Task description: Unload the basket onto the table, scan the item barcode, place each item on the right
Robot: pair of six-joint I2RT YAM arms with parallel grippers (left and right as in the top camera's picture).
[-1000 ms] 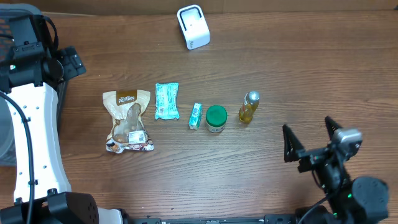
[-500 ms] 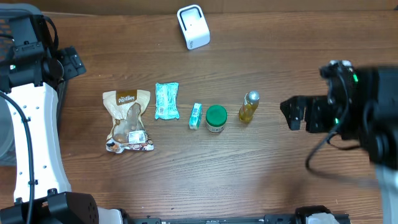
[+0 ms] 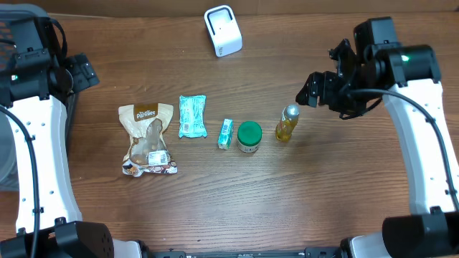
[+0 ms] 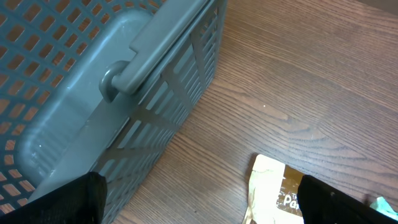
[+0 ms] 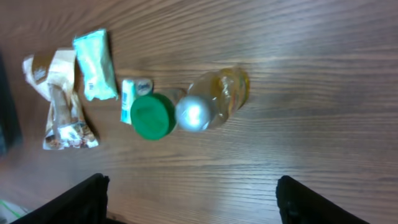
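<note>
Amber bottle, silver cap, sits at table centre beside green-lidded jar; white boxy scanner at far edge. Right fingers apart near bottle, empty; left fingers apart by grey mesh basket.

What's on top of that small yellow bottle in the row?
A shiny silver cap tops the small yellow bottle; nothing else rests on it. The bottle's mouth beneath the cap is hidden.
</note>
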